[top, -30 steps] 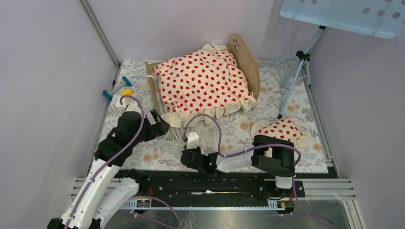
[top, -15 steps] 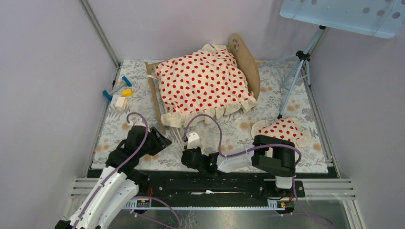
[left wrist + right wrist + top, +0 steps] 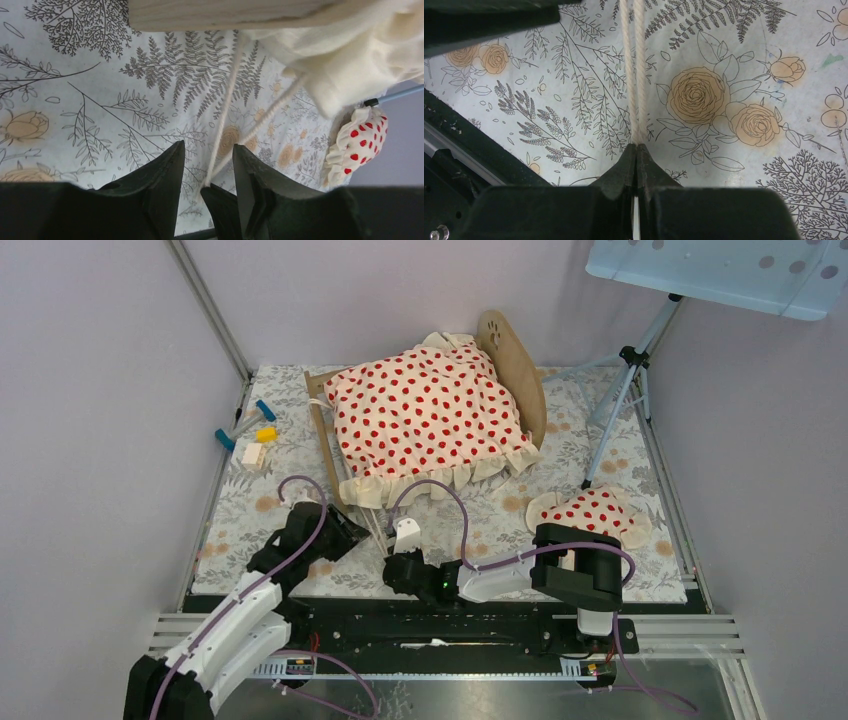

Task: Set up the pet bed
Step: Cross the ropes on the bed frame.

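Right gripper [image 3: 636, 148] is clamped tight on the twin cords [image 3: 634, 75], both strands pinched at the very tips and running straight up and away over the floral table [image 3: 250, 502]. Over on the other side, the left gripper [image 3: 207, 147] sits low beside it, jaws at a narrow gap. The same two cords pass just ahead of its fingertips, and nothing shows them being squeezed, so I call that one unclosed around them, not gripping.

Where's the bed [image 3: 516, 365]? Far middle of the table, angled, its rounded end board up at the back and a side rail showing on the left. The dotted blanket [image 3: 430, 415] is draped right over it, ruffle hanging off the near edge, and it hides the mattress entirely. The pillow [image 3: 595, 512] lies well apart on the right of the table, just beyond the right arm, not yet on the bed.

Now the danger. Those cords lead back toward the near-left corner of the bed, under the ruffle. A firm tug from the right arm looks likely to drag the blanket askew, or to slide the light bed toward the arms. If the left jaws move in and close from here, they may catch one strand and miss the other, since the two spread apart further up. Watch the purple cable [image 3: 440, 490] too: it loops right by the ruffle and could snag the cloth on any swing.
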Robot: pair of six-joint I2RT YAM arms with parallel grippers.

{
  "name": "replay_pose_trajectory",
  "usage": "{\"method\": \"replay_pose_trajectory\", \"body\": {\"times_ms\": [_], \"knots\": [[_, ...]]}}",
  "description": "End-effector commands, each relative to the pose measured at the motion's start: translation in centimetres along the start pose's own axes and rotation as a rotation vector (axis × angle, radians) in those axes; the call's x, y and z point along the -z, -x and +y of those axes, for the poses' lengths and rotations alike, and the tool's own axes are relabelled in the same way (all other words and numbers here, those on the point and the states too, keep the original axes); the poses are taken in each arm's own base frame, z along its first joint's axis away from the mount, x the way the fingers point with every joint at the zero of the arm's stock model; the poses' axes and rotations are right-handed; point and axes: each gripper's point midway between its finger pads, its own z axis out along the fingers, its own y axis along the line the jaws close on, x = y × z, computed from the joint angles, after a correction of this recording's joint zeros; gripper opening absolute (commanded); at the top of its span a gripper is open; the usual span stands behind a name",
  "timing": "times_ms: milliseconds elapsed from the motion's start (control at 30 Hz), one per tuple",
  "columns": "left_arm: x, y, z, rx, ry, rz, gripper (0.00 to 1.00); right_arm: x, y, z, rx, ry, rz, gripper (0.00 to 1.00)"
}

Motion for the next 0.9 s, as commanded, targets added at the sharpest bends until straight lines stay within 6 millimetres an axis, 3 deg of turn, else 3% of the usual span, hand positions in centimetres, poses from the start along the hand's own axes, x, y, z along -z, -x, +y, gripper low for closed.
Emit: {"method": "replay_pose_trajectory", "body": {"times_ms": [0, 100, 300, 667, 867], "knots": [[-1.8, 0.2, -1.0, 0.028, -0.069, -0.027, 0.43, 1.1, -3.1, -0.9, 0.048, -0.01, 0.112, 0.0], [-2.8, -0.7, -0.2, 0.026, -0.057, -0.005, 0.43, 1.2, -3.0, -0.9, 0.048, -0.01, 0.11, 0.0], [-3.6, -1.2, -0.6, 0.016, -0.089, -0.002, 0.45, 1.2, -3.1, -0.9, 0.046, -0.008, 0.112, 0.0], [-3.7, -0.9, -1.0, 0.038, -0.121, -0.032, 0.46, 1.2, -3.2, -1.1, 0.05, -0.015, 0.118, 0.0], [-2.6, 0.6, 0.6, 0.059, -0.021, -0.116, 0.44, 1.1, -3.2, -1.0, 0.05, -0.013, 0.119, 0.0]]}}
